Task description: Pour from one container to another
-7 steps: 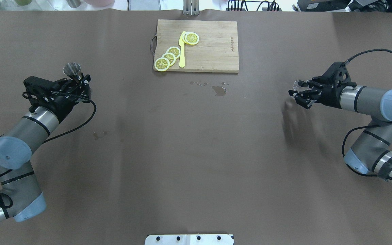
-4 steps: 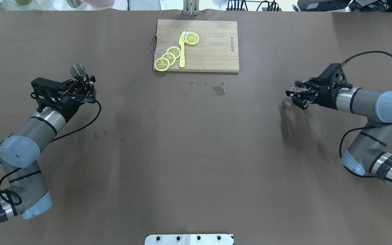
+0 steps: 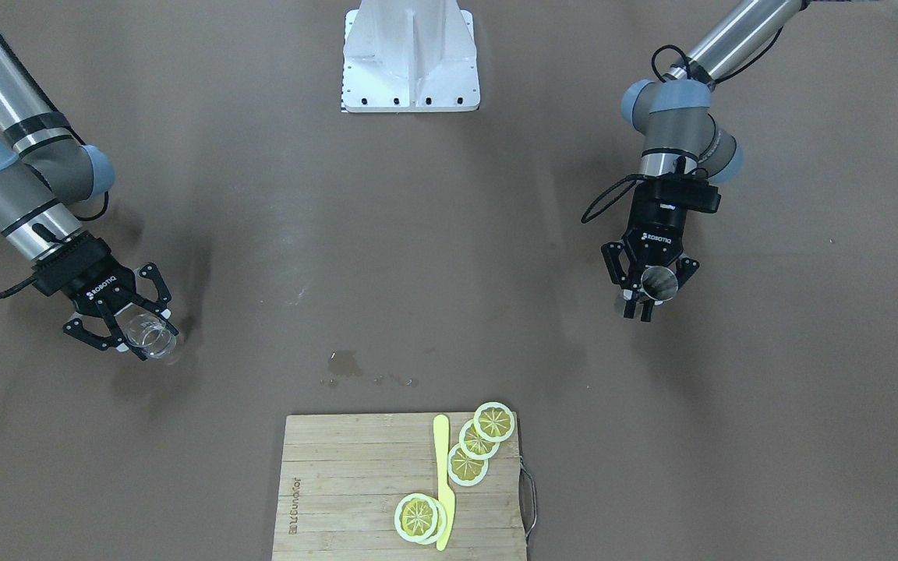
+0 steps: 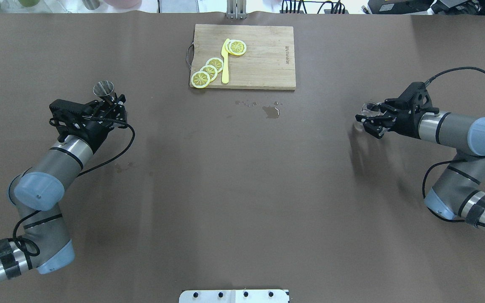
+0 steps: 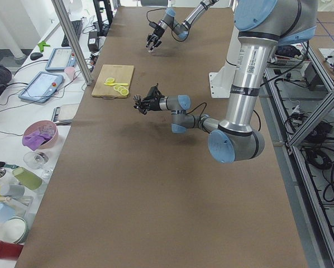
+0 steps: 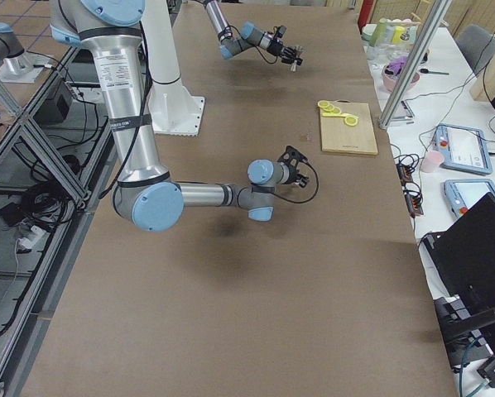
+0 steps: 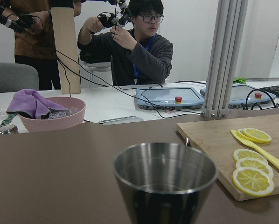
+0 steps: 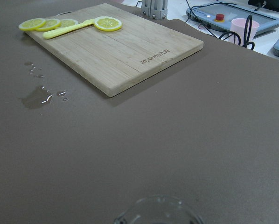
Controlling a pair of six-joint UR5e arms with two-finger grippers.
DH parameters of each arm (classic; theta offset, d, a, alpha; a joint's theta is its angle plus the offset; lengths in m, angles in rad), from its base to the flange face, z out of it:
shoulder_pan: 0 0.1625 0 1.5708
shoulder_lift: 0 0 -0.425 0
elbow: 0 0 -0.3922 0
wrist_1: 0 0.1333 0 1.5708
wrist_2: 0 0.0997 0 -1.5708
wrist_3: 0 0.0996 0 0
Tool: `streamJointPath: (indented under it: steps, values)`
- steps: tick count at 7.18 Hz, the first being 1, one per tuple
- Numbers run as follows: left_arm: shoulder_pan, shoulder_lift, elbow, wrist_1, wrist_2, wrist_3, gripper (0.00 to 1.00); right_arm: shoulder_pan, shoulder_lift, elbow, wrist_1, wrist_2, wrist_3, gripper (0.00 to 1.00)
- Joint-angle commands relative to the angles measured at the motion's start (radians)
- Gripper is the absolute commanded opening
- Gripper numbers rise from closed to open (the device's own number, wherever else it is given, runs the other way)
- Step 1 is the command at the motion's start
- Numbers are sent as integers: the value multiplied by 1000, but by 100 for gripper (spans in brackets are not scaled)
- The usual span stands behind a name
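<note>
Above table (image 4: 242,189), left fingers (image 3: 630,300) hold jigger (image 3: 658,283) upright, right fingers (image 3: 157,292) glass (image 3: 147,336)

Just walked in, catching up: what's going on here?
The left gripper holds a metal jigger upright; the right gripper holds a small clear glass. They are far apart, at opposite ends of the table, so no pouring yet. In the middle, farther out, sit a cutting board with lemon slices and a small puddle.

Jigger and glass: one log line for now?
left gripper: shut on jigger | right gripper: shut on glass | apart, no pour yet
</note>
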Motion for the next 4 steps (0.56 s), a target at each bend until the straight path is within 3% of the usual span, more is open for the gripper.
streamJointPath:
  steps: [1,4]
  values:
    - [80,-11,-14,2,121,-3,0,-1,1,-13,23,-7,58,0]
    - [129,-23,-12,5,183,-4,0,-21,2,-19,14,-100,109,0]
